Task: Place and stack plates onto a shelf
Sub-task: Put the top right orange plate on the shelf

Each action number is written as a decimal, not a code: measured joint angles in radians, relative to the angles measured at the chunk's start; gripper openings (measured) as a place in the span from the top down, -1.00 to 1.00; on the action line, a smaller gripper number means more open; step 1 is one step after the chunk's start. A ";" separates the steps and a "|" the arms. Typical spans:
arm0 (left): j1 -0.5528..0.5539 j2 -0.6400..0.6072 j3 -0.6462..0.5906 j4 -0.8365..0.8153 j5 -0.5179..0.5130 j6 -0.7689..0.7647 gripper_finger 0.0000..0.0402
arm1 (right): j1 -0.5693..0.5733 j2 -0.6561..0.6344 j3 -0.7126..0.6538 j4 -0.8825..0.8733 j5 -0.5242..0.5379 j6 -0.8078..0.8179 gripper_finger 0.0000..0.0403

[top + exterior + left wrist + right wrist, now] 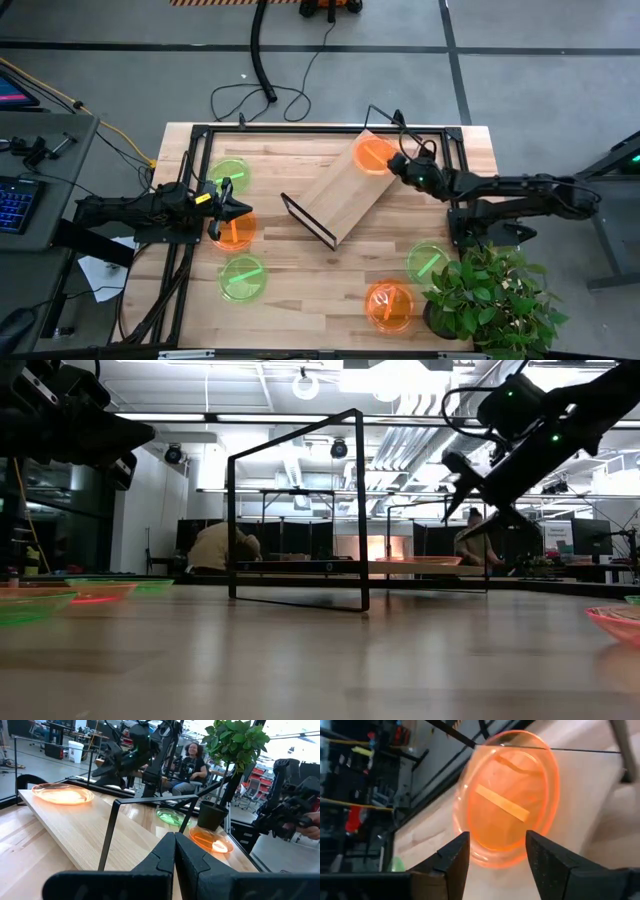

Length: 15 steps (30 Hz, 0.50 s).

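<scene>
The shelf point(345, 195) is a plywood board with a black wire frame, lying diagonally at mid-table. One orange plate point(375, 155) rests flat on its far end. My right gripper point(497, 837) is open and hovers just above and beside that plate point(507, 795), one finger on each side of its near rim, apart from it. My left gripper point(175, 836) is shut and empty, raised over the table's left part between a green plate point(230, 175) and an orange plate point(235, 232). Another green plate point(243, 277) lies nearer. A green plate point(428, 262) and an orange plate point(388, 303) lie on the right.
A potted plant point(490, 295) stands at the table's near right corner, close to the two right-hand plates. A black wire frame point(200, 130) runs along the table's far and left edges. Bare wood shows at the near middle. People sit in the room beyond the table.
</scene>
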State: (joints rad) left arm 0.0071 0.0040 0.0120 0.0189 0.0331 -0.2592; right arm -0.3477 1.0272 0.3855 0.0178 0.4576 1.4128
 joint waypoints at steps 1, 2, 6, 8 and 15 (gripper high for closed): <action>0.000 0.000 0.000 0.000 0.000 0.000 1.00 | 0.000 -0.012 0.000 -0.030 -0.014 0.000 0.16; 0.000 0.000 0.000 0.000 0.000 0.000 1.00 | 0.000 -0.023 0.000 -0.065 -0.033 0.000 0.18; 0.000 0.000 0.000 0.000 0.000 0.000 1.00 | 0.001 -0.054 0.000 -0.131 -0.092 0.001 0.24; 0.000 0.000 0.000 0.000 0.000 0.000 1.00 | 0.001 -0.057 0.001 -0.083 -0.097 0.000 0.28; 0.000 0.000 0.000 0.000 0.000 0.000 1.00 | -0.008 0.032 0.205 -0.159 -0.115 -0.275 0.92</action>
State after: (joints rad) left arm 0.0071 0.0044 0.0116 0.0185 0.0334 -0.2592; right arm -0.3557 1.0594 0.5904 -0.1412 0.3429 1.1381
